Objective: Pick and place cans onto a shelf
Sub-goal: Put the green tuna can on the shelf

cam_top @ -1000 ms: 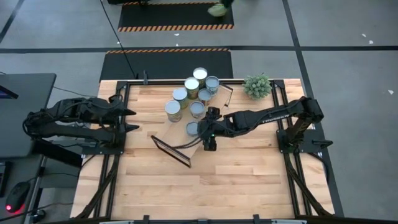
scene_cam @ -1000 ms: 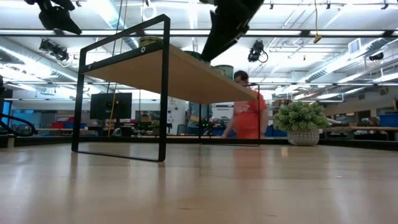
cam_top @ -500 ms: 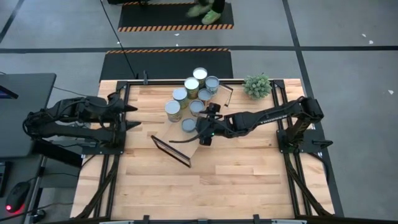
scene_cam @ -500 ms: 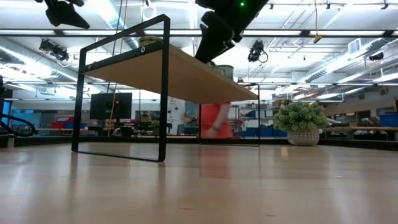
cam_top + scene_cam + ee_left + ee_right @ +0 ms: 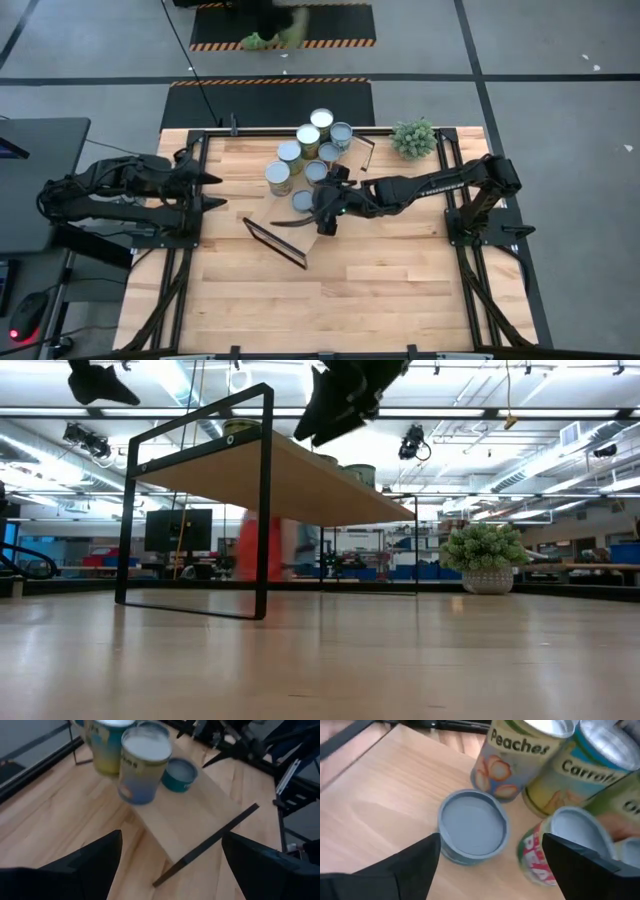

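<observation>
High view: light-wood shelf board w/ thin black frame ends (image 5: pixel 290 222) sits diagonally mid-table on the slatted wooden tabletop (image 5: pixel 330 300). Cluster of short cylindrical tins, white/blue-grey tops (image 5: pixel 305 158), on the shelf's far part. Right gripper (image 5: pixel 322 218) over the shelf just beside a low blue-grey tin (image 5: pixel 303 201), not touching. Left gripper (image 5: pixel 210 190) at table's left edge, well apart from the cans. Small green potted plant (image 5: pixel 414 137) at far right corner.

Low view: shelf (image 5: pixel 300 480) seen from below, can tops above its edge; right gripper (image 5: pixel 335 405) above it. Blurred person in orange (image 5: pixel 260 545) in the room behind.

Left wrist: fingers (image 5: pixel 95 862) spread wide, empty; cans on the shelf ahead.

Right wrist: fingers (image 5: pixel 407 867) wide, empty; low blue-grey tin (image 5: pixel 472 826) between and ahead; "Peaches" can (image 5: pixel 515 757) beyond.
</observation>
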{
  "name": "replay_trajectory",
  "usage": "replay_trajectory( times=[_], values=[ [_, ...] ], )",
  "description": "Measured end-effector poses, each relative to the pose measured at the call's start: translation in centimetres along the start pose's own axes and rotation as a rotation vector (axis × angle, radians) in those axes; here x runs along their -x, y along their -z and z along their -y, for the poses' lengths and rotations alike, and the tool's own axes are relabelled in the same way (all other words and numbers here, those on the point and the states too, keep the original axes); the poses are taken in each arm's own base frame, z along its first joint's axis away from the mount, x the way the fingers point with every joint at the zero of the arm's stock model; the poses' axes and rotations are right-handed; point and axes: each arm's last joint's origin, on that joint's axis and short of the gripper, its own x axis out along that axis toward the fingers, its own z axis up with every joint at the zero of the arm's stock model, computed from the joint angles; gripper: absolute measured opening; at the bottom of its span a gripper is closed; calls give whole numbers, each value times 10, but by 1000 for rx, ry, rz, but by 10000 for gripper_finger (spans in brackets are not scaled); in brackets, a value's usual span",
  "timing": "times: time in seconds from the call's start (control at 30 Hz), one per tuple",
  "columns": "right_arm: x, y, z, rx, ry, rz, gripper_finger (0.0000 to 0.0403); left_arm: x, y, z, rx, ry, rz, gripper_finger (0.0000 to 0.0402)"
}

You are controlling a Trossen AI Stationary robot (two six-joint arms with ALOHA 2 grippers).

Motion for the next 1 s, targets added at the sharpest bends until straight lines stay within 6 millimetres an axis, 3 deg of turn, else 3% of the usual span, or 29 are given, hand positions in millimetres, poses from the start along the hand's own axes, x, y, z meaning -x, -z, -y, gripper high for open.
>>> replay_trajectory(
  times=[0.33, 0.73, 1.0],
  values=[
    [0, 1, 4, -47, -48, -16, 347, 1, 12, -9, -11, -152, -90, 347],
    [10, -4, 4, -48, -50, -39, 347, 0, 7, -6, -32, -113, -48, 347],
    [6, 11, -11, 35, 43, -62, 347, 0, 7, -6, -30, -112, -47, 347]
  ],
)
